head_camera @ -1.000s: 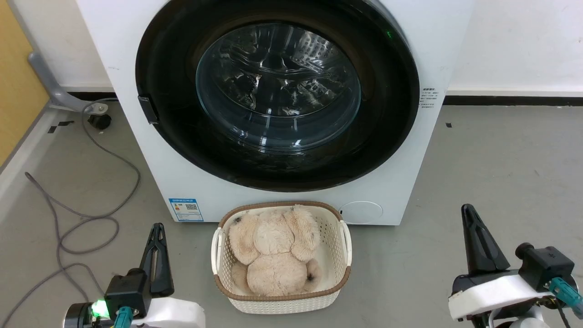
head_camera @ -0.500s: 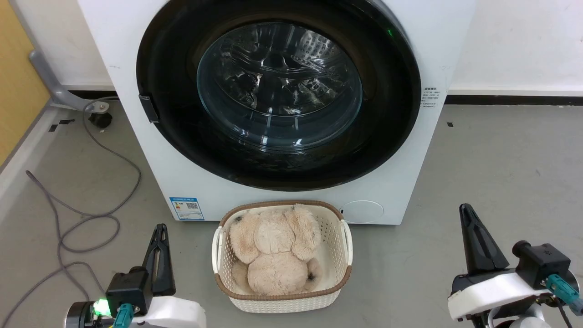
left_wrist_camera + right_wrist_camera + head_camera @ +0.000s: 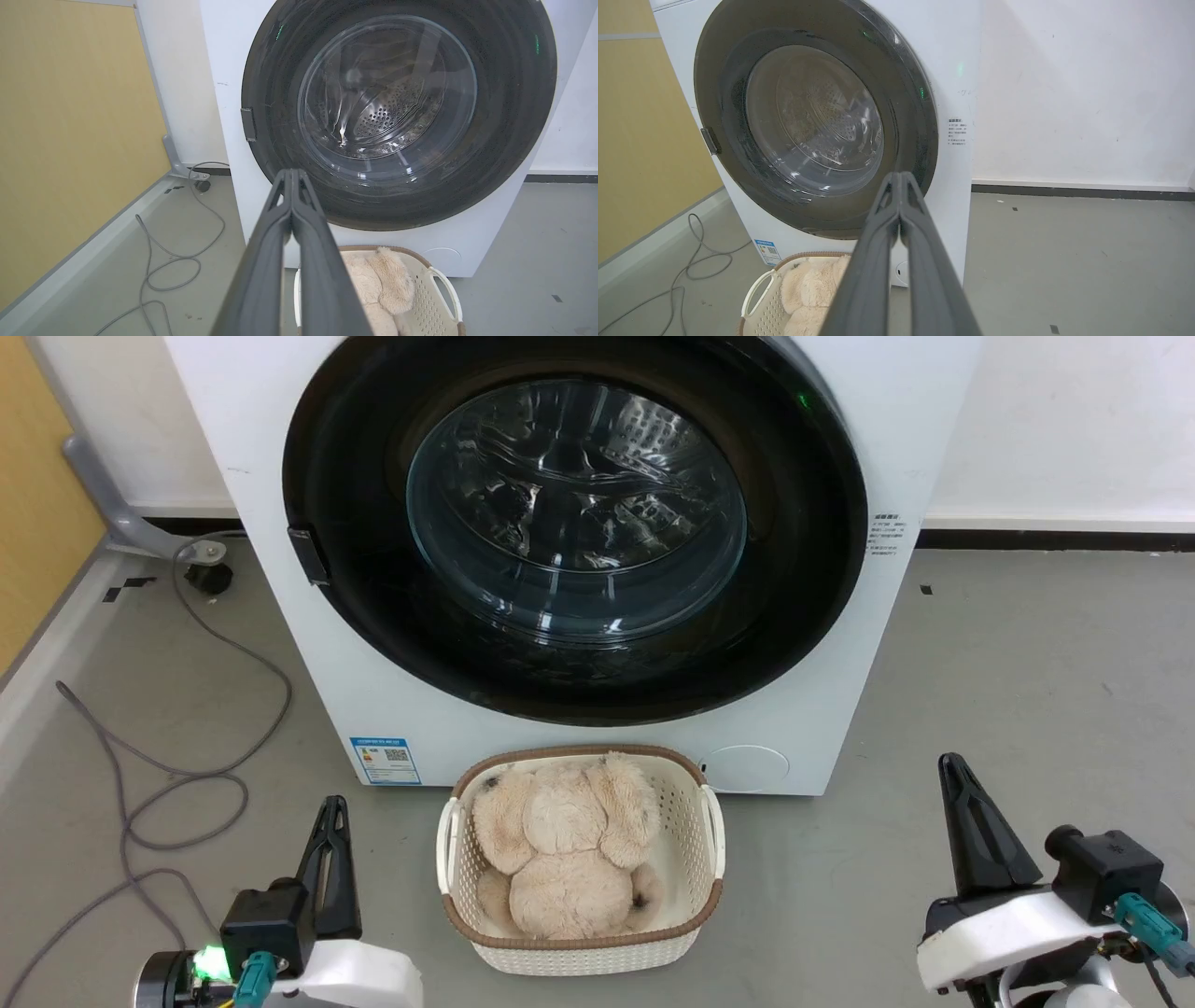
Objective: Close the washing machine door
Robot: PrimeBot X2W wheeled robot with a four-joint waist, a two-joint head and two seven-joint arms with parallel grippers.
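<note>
The washing machine door (image 3: 574, 523) is seen lying flush against the front of the washing machine (image 3: 280, 644), its glossy black ring seated all round and the steel drum visible only through the glass bowl; whether the small side latch (image 3: 308, 555) has caught cannot be told. The task is judged done, or nearly so.

The left claw (image 3: 331, 812) is held low above the floor, well apart from the door, its fingers pressed together on nothing; the right claw (image 3: 954, 775) is likewise closed and empty, low at the other side. Between them a white basket (image 3: 709, 821) holding a plush toy (image 3: 569, 859) is set just before the machine.

The door is judged stiff, hinged and fairly heavy; the glossy ring is likely slippery and the glass is better not loaded. Should a final press be needed, it would best be given flat on the ring beside the latch, where leverage is presumably greatest; no grasp is called for.
</note>
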